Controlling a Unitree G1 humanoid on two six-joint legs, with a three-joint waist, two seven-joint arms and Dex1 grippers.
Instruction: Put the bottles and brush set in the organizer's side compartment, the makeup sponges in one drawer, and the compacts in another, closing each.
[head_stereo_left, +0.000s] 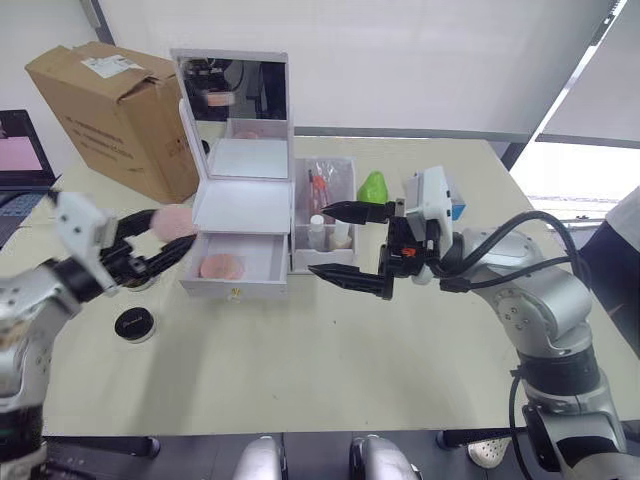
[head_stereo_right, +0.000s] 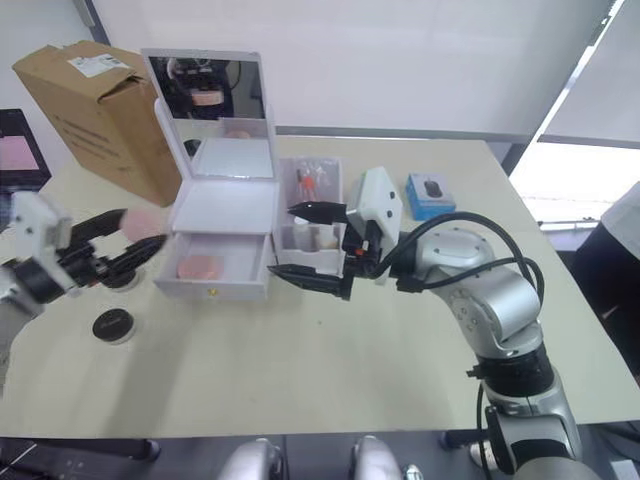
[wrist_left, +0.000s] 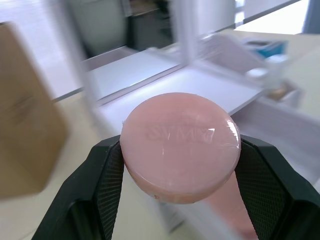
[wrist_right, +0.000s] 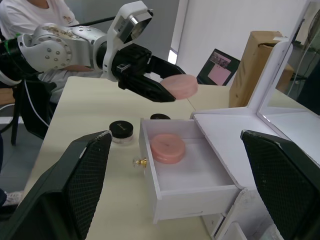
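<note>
side compartment (head_stereo_left: 326, 205) of the organizer (head_stereo_left: 243, 215) already loaded: brush set (head_stereo_left: 318, 188) standing in it, white-capped bottle (head_stereo_left: 317, 231) in its front end, second bottle beside it hard to make out; that part looks done.

upper drawer (wrist_right: 186, 172) pulled out toward the robot, gold knob (wrist_right: 140, 162) at its front; one pink makeup sponge (wrist_right: 168, 147) lies flat inside, near the left wall.

left pincer (wrist_right: 155, 88) grasping the second makeup sponge (wrist_left: 181, 146), clamped by its edges between both fingers (wrist_left: 102, 187), held in the air just left of the organizer and above bench (head_stereo_left: 330, 350) level, not yet over the drawer.

right pincer (head_stereo_left: 345, 243) released, jaws wide apart and holding nothing, hanging in front of the side compartment, just right of the open drawer.

two compacts not yet stowed: one black-lidded compact (head_stereo_left: 133, 324) on the bench left of the organizer, another compact (wrist_right: 121, 129) closer to the drawer, under the left arm; a third dark round lid near the drawer corner in the right wrist view, cannot tell what it is.

judgement: roughly half done; left to do: drop this sponge in the upper drawer, push it shut, open the other drawer, load both compacts, shut it.

cardboard box (head_stereo_left: 115, 110) far left, green item (head_stereo_left: 374, 186) and blue box (head_stereo_right: 430, 194) right of the organizer, untouched.
</note>
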